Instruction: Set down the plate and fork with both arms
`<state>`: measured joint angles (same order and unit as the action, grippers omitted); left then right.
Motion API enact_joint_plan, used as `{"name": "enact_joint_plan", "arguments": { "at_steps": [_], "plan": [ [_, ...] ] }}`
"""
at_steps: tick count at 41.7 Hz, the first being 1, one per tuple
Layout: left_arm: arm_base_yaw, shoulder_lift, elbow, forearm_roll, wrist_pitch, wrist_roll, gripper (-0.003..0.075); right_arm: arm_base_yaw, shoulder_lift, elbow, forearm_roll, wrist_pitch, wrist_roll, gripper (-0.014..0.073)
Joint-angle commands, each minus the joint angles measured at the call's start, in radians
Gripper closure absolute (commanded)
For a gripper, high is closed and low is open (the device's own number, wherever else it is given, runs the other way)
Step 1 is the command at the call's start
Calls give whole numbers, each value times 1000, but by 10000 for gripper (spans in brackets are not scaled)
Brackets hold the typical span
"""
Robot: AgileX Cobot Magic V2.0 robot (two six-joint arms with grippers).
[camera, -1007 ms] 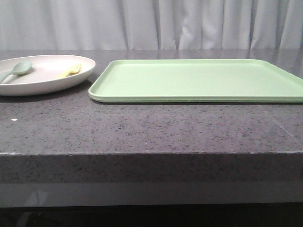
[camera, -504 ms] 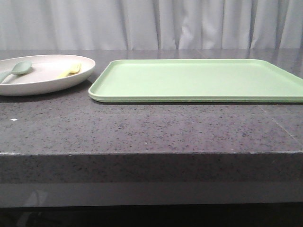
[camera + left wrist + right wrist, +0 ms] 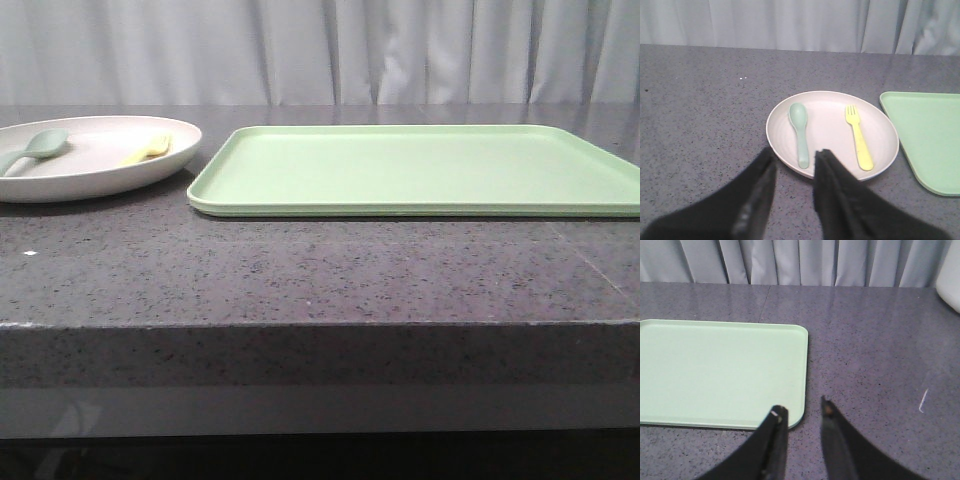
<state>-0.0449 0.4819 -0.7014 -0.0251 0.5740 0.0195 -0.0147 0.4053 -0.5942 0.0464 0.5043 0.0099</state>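
the left hand (image 3: 793,162) hovers with a narrow gap, empty, its tips well clear of the plate (image 3: 832,97) on the bench (image 3: 700,100); fork (image 3: 859,137) and spoon (image 3: 800,131) lie apart in the plate. the right hand (image 3: 801,412), also narrowly parted and empty, hangs well clear of the tray (image 3: 720,372).

**Pale tableware on dark speckled stone**

The plate (image 3: 832,134) is off-white with a faint pink cast. The fork (image 3: 859,137) is yellow; the spoon (image 3: 800,131) is muted grey-green. The tray (image 3: 425,168) is plain light green. The worktop (image 3: 300,270) is dark grey, flecked with pale specks. Both grippers' fingers (image 3: 757,192) (image 3: 772,440) are black. The curtain (image 3: 320,50) is pale grey.
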Motion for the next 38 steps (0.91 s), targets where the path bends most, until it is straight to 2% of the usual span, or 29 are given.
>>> {"name": "enact_joint_plan", "arguments": {
  "at_steps": [1,2,4,29,38],
  "plan": [
    [-1,14,-32,6,-71,57,176,-3,14,-36,-2,-90,-10,169],
    [-1,14,-32,6,-73,57,140,-3,14,-36,-2,-90,-10,158],
    [-1,14,-32,-4,-74,57,116,-3,14,-36,-2,-90,-10,154],
    [-1,17,-30,-43,-100,57,207,-3,14,-36,-2,-90,-10,155],
    [-1,127,-70,-37,-39,57,141,-3,14,-36,-2,-90,-10,155]
  ]
}}
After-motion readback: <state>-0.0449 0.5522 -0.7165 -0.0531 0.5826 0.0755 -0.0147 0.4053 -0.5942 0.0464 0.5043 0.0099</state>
